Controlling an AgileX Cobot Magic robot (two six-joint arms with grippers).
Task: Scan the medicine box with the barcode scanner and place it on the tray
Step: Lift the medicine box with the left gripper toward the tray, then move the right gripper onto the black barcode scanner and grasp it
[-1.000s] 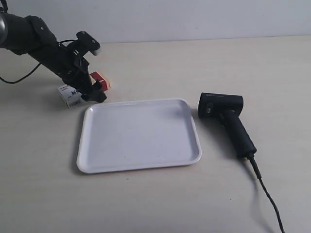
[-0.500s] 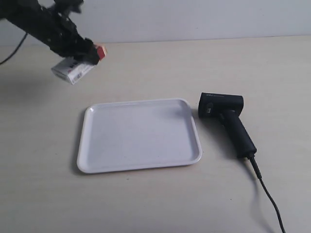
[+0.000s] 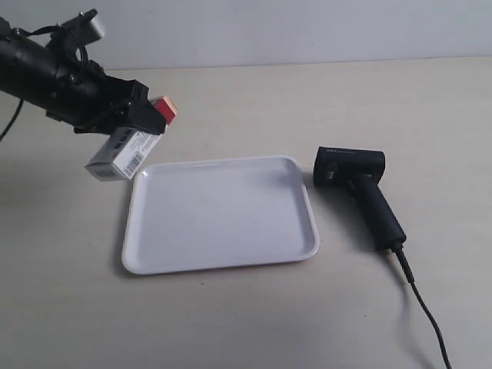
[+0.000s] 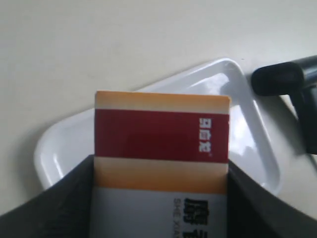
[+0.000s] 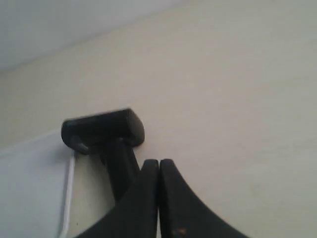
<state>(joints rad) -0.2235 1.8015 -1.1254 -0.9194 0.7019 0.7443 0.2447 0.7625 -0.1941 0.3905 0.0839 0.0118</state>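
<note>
We are clamping the medicine box in our left gripper, upper left; the right gripper is pinched empty. We are keeping its barcode exposed for the barcode scanner.

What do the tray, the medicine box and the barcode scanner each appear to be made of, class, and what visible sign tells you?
The tray: probably glossy white plastic, given its reflections and its moulded rounded rim. The medicine box: likely printed cardboard, with flat faces, sharp folded edges and a printed barcode. The barcode scanner: seemingly matte black plastic, with a dull sheen on its boxy head.
</note>
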